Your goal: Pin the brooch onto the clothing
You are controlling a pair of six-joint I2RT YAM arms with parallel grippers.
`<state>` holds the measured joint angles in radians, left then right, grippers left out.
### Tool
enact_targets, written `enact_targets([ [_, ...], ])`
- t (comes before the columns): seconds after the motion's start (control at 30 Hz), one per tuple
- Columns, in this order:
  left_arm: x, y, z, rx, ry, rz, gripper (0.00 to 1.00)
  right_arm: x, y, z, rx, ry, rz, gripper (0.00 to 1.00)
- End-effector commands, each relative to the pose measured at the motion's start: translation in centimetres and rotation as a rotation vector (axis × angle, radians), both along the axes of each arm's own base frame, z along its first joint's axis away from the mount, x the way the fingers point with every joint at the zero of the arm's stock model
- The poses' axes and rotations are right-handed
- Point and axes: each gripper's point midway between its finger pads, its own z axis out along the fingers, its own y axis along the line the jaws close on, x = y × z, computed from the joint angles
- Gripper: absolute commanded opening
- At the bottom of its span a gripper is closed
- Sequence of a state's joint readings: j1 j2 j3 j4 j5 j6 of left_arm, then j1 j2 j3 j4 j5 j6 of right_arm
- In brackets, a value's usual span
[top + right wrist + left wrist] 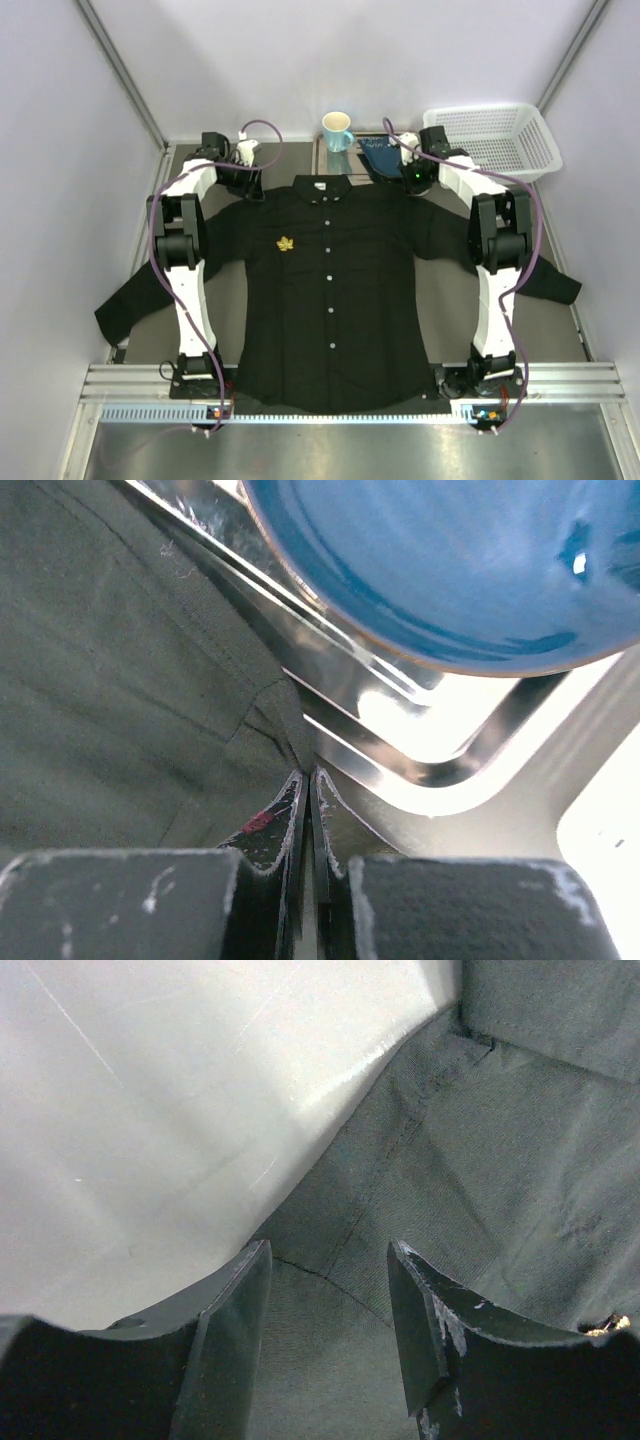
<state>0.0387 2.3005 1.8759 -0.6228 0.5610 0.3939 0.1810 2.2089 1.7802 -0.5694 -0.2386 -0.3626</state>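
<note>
Worktop point(592, 340): black shirt point(330, 300) spread flat, front up, collar at far side, sleeves out. White basket point(495, 135) in far right corner. Left hand point(330, 1260) released, fingers apart over shirt's shoulder seam. Right hand point(308, 776) clenched, pinching fabric at other shoulder edge, beside blue bowl point(450, 560). Mug point(337, 130) behind collar. Gold leaf brooch point(286, 243) on shirt chest, left of button row.

Top view high, looking down, wrist views close over opposite shoulders of the shirt point(300, 300), shared by all.

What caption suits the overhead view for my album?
Black shirt spread flat, gold leaf brooch on its chest, left arm and right arm at its shoulders.
</note>
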Motion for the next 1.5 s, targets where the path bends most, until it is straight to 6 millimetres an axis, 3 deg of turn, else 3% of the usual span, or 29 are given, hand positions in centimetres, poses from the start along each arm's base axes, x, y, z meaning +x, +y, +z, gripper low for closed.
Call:
enact_targets([
  [0.0,1.7,0.1,1.5,-0.019,-0.064,0.009,0.56,3.3,-0.1,5.7,0.004,-0.21,-0.045,0.0],
  [0.37,2.7,0.5,1.4,-0.008,-0.082,0.032,0.56,3.4,-0.9,3.2,-0.053,-0.161,-0.06,0.0],
  [0.43,2.5,0.5,2.3,-0.017,-0.092,0.03,0.57,3.0,-0.8,4.0,-0.046,-0.158,-0.05,0.07],
  [0.5,2.4,0.6,4.0,-0.026,-0.12,0.027,0.57,2.6,-0.7,4.7,-0.04,-0.159,-0.04,0.28],
  [0.57,2.0,1.0,4.7,-0.026,-0.132,0.031,0.59,2.3,-0.5,6.8,-0.024,-0.193,-0.035,0.41],
  [0.6,1.8,1.2,6.1,-0.023,-0.159,0.035,0.6,2.1,-0.6,7.6,-0.021,-0.204,-0.036,0.57],
  [0.67,1.1,1.8,6.9,-0.024,-0.165,0.042,0.66,1.6,-0.5,10.4,-0.008,-0.248,-0.033,0.67],
  [0.7,0.8,2.0,8.4,-0.026,-0.19,0.04,0.78,1.4,-0.6,11.2,-0.004,-0.26,-0.032,0.73],
  [0.73,0.4,2.4,8.7,-0.024,-0.189,0.054,0.8,1.1,-0.5,12.1,0.005,-0.272,-0.029,0.76],
  [0.77,0.3,2.7,9.4,-0.02,-0.201,0.06,0.98,0.7,-0.5,14.3,0.017,-0.311,-0.029,0.79],
  [0.8,0.0,2.9,11.0,-0.016,-0.231,0.067,0.99,0.5,-0.5,15.1,0.023,-0.326,-0.028,0.84],
  [0.87,-0.6,3.4,12.1,-0.006,-0.25,0.082,0.99,-0.4,-0.3,18.2,0.057,-0.377,-0.028,0.93],
  [0.9,-1.0,3.4,13.9,0.0,-0.284,0.082,0.99,-0.7,-0.2,19.2,0.071,-0.39,-0.034,0.97],
  [0.97,-1.7,3.4,15.2,-0.006,-0.288,0.09,0.99,-1.5,0.2,21.0,0.123,-0.409,-0.043,0.99],
  [1.0,-1.7,3.5,16.5,-0.007,-0.31,0.125,0.99,-2.3,0.3,22.9,0.152,-0.436,-0.055,0.99],
  [1.03,-1.6,3.7,17.1,-0.035,-0.283,0.21,0.99,-2.7,0.4,23.5,0.173,-0.439,-0.066,0.99],
  [1.13,-2.7,3.4,19.1,-0.036,-0.27,0.22,0.99,-4.9,0.7,24.9,0.249,-0.425,-0.108,0.99],
  [1.27,-4.7,2.8,18.4,0.039,-0.256,0.239,0.99,-9.1,1.4,23.0,0.284,-0.354,-0.031,0.99],
  [1.3,-6.4,2.4,17.0,0.069,-0.235,0.241,0.99,-10.4,1.3,20.9,0.278,-0.3,-0.038,0.99],
  [1.37,-7.0,2.3,16.1,0.11,-0.285,0.261,0.99,-12.3,0.8,20.0,0.272,-0.283,-0.053,0.99],
  [1.4,-9.0,1.0,14.2,0.129,-0.26,0.234,0.99,-13.6,0.2,17.3,0.244,-0.228,-0.07,0.99],
  [1.47,-10.6,0.9,12.5,0.162,-0.244,0.235,0.99,-15.3,-0.4,16.0,0.221,-0.214,-0.069,0.99],
])
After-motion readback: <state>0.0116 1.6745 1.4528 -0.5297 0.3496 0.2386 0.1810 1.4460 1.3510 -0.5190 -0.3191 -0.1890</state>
